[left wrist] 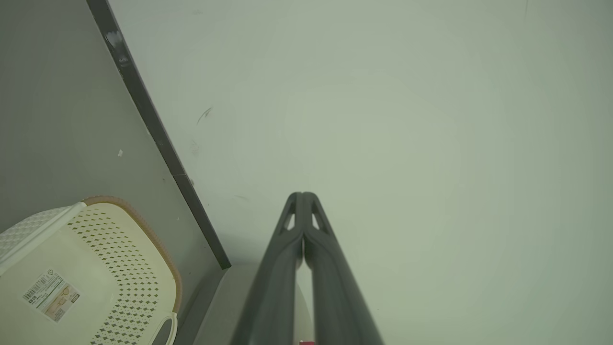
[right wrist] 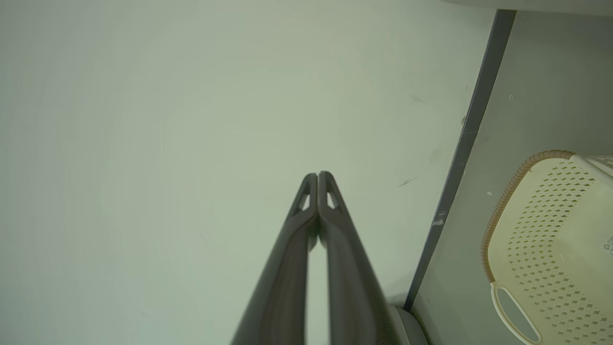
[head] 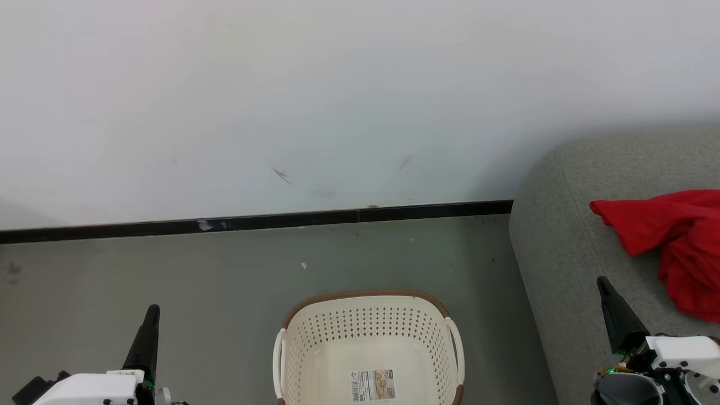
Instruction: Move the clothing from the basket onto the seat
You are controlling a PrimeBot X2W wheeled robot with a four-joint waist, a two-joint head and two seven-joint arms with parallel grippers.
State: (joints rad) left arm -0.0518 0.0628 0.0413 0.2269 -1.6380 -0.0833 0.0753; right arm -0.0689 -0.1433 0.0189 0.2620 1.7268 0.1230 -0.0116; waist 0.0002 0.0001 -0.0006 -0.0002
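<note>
You are looking at one printed label (head: 372, 385) sitting on the inside bottom of the laundry basket (head: 365, 323). It is showing a barcode (head: 355, 388) along one edge and a tan picture panel, but its print is coming out too small to read.

You find the basket (head: 365, 323) standing on the floor (head: 169, 281) at centre front, with 1 label (head: 372, 385) on its bottom. The seat (head: 562, 253) stands to its right, near but apart, and the clothing (head: 675, 236) lies on the seat. Behind them runs the wall (head: 281, 84), a baseboard (head: 253, 222) at its foot. The left gripper (head: 152, 310) sits left of the basket, the right gripper (head: 602, 282) over the seat.
</note>
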